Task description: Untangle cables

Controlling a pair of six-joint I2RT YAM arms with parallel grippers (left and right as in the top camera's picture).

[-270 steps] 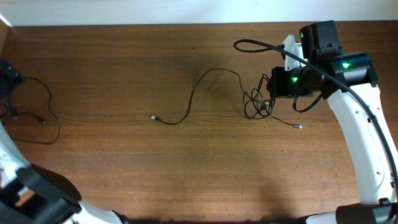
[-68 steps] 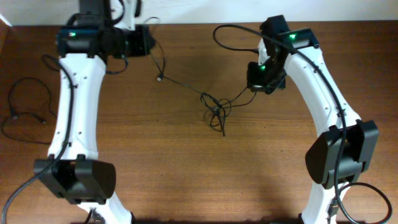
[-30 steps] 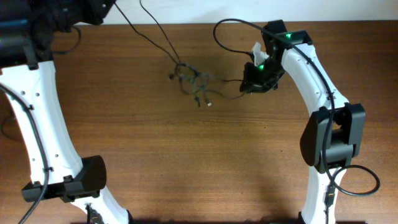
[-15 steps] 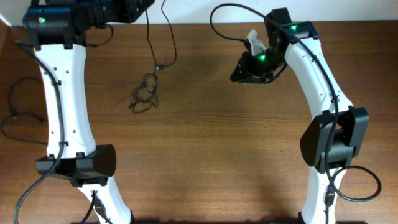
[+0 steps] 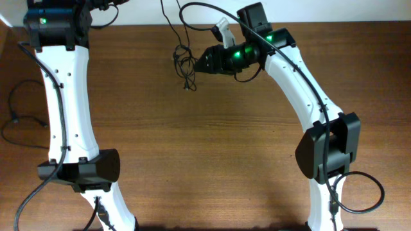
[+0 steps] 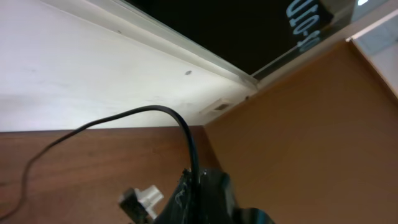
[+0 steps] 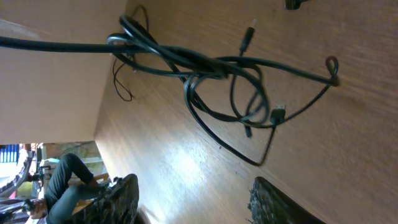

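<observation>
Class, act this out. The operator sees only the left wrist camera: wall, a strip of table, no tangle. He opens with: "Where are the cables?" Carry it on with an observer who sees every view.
Observer: The cables are bunched near the far edge of the table, a little left of the middle in the overhead view.
Operator: Is the right gripper on them?
Observer: No. The right gripper is open and sits short of the clump, with nothing in it.
Operator: Any loose ends to go for?
Observer: Yes. The right wrist view shows a plug end sticking free of the loops.
</observation>
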